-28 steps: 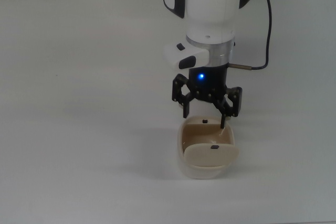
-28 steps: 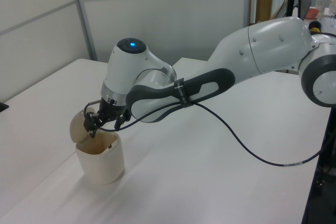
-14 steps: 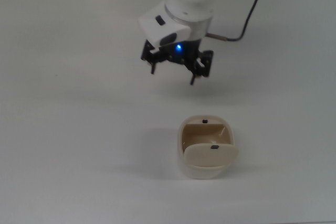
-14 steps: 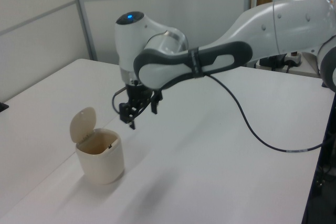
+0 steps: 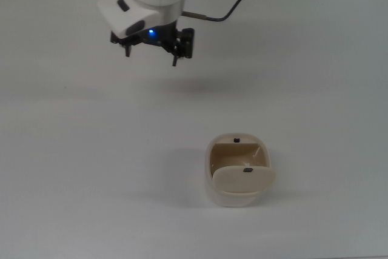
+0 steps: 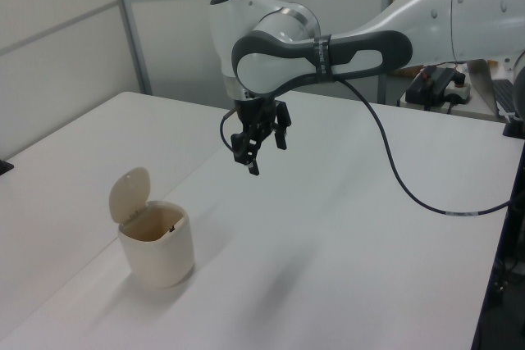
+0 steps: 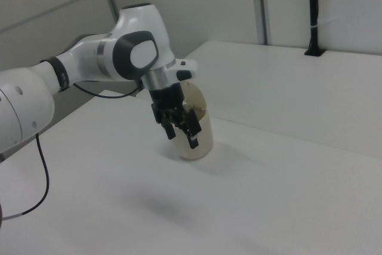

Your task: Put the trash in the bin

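Bin [image 5: 239, 177] upright, flap lid raised, gripper [image 5: 151, 52] well apart, empty

no readable text, labels, brands or numbers on anything in view.

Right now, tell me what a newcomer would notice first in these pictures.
First, the big white robot arm, reaching over the white table with its black hand hanging open and empty in the air. Next, the small cream bin standing alone on the table, lid tipped up, well apart from the hand, toward the top view's lower right. No loose trash shows on the table.
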Motion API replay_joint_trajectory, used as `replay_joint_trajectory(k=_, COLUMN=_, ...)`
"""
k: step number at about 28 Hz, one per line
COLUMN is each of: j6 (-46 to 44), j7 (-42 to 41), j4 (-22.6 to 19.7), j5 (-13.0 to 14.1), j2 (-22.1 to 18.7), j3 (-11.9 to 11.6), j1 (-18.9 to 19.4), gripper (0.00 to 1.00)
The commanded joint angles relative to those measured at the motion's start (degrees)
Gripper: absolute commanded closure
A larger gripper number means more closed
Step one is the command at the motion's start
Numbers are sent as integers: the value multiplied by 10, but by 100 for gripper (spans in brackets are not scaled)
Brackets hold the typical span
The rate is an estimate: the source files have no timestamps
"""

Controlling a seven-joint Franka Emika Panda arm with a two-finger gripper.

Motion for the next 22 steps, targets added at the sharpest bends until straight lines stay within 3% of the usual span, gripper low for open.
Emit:
replay_joint_trajectory(k=1, j6=-9, j7=-24, j4=-11, j5=16, j2=-11, j3=-3, j1=-17, gripper=0)
replay_joint_trajectory(k=22, j6=-8, j7=-18, j4=-14, j5=17, j2=-12, j3=0, j1=-17, gripper=0)
